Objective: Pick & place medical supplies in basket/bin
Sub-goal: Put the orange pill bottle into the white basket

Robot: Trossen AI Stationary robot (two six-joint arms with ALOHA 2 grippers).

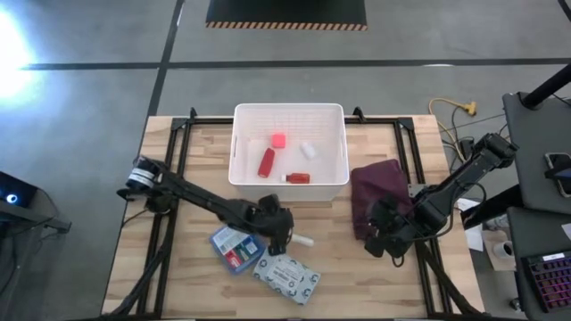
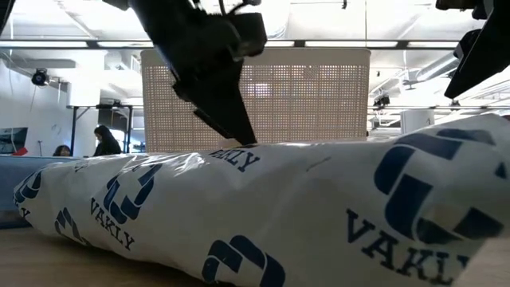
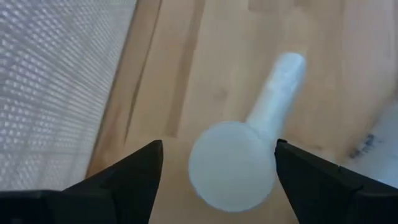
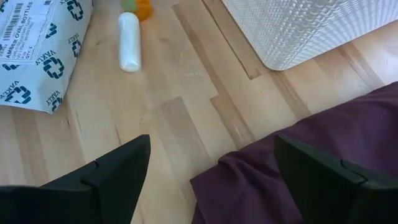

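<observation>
Where the low view starts, a white packet (image 2: 263, 211) printed "VAKLY" in blue lies nearest; beyond it the left gripper (image 1: 284, 234) hangs with fingers spread above a white tube (image 3: 249, 149). Farther back stands the bin (image 1: 335, 143), holding red bottles (image 1: 266, 162). The right gripper (image 1: 379, 242), fingers apart, hovers by the maroon cloth (image 1: 379, 183).

Inside one white bin (image 1: 332, 125): two red bottles (image 1: 266, 162), one pink block (image 1: 278, 140), one small white piece (image 1: 308, 150). By the left gripper (image 1: 284, 234): one white tube (image 1: 304, 240), one blue box (image 1: 234, 248), one patterned packet (image 1: 286, 275). Beside the right gripper (image 1: 382, 234): one maroon cloth (image 1: 376, 187).
</observation>
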